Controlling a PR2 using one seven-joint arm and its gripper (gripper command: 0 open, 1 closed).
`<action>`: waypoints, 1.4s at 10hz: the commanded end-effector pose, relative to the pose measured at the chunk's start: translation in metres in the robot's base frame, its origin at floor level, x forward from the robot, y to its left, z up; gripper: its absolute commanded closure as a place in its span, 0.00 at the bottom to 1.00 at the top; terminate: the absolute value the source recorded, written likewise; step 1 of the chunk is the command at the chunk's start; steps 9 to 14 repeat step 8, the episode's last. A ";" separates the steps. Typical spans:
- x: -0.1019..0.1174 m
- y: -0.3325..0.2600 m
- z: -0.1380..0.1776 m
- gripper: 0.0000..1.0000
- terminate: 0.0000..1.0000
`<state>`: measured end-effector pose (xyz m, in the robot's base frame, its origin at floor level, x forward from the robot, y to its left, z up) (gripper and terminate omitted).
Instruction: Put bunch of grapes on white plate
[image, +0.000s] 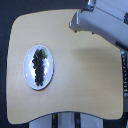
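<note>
Already the bunch of grapes (39, 66) lies on the white plate (29, 74) at nine o'clock, so the arm (102, 22) at one o'clock should just keep clear, finger state impossible to tell

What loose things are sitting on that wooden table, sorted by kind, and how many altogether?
White plate: 1
Bunch of grapes, dark purple, lying on the plate: 1
Total: 2
The robot arm reaches in above the table's far corner; it is not counted.
</note>
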<state>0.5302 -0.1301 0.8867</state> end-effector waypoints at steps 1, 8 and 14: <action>0.009 -0.084 0.002 0.00 0.00; -0.009 -0.136 0.000 0.00 1.00; -0.009 -0.136 0.000 0.00 1.00</action>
